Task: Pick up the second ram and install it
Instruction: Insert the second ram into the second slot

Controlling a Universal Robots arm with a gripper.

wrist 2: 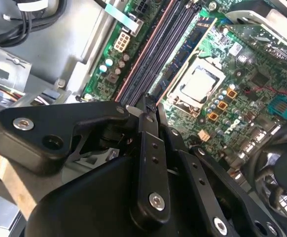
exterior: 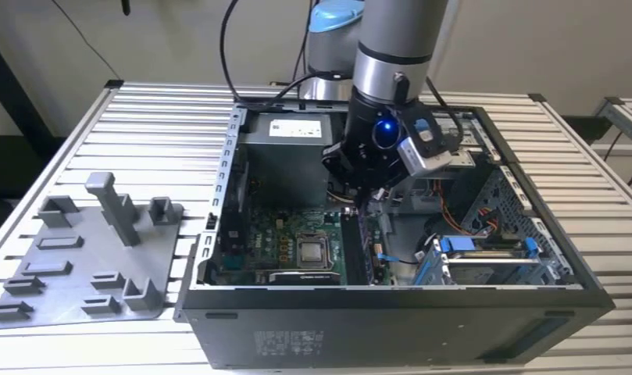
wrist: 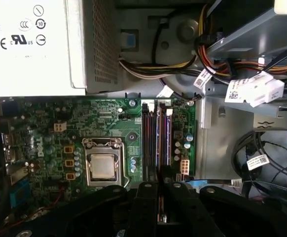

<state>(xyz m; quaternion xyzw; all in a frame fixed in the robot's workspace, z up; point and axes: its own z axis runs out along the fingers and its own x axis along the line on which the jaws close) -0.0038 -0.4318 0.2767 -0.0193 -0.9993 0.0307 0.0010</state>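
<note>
I see the slatted metal worktop (exterior: 565, 148) carrying an open black computer case (exterior: 399, 328) at its middle, lying on its side with its interior facing up. Toward the worktop's edge at the exterior view's left lies a grey parts tray (exterior: 87, 266) with upright posts and small blocks, just beside the case.

The arm (exterior: 394, 47) comes down into the case from the far edge, next to the grey power supply (exterior: 290, 148) in the case's far corner. A bundle of coloured cables (wrist: 183, 61) runs out beside that supply in the first wrist view, and a blue drive bracket (exterior: 483, 254) sits in the case's near corner at the exterior view's right.

The green motherboard (exterior: 284, 234) lies on the case floor, with the silver processor (wrist: 103, 167) in its socket near the board's middle. The long memory slots (wrist: 148, 143) run along the board's edge beside the processor.

My tool (wrist: 161, 190) hangs directly over those slots, its two black fingers (wrist 2: 148, 163) drawn almost together. Between them I can make out the thin edge of the second ram (wrist: 161, 148), standing on edge in line with one slot and reaching along it; the tool is closed on its near end. I cannot tell whether the strip is fully seated in the slot.
</note>
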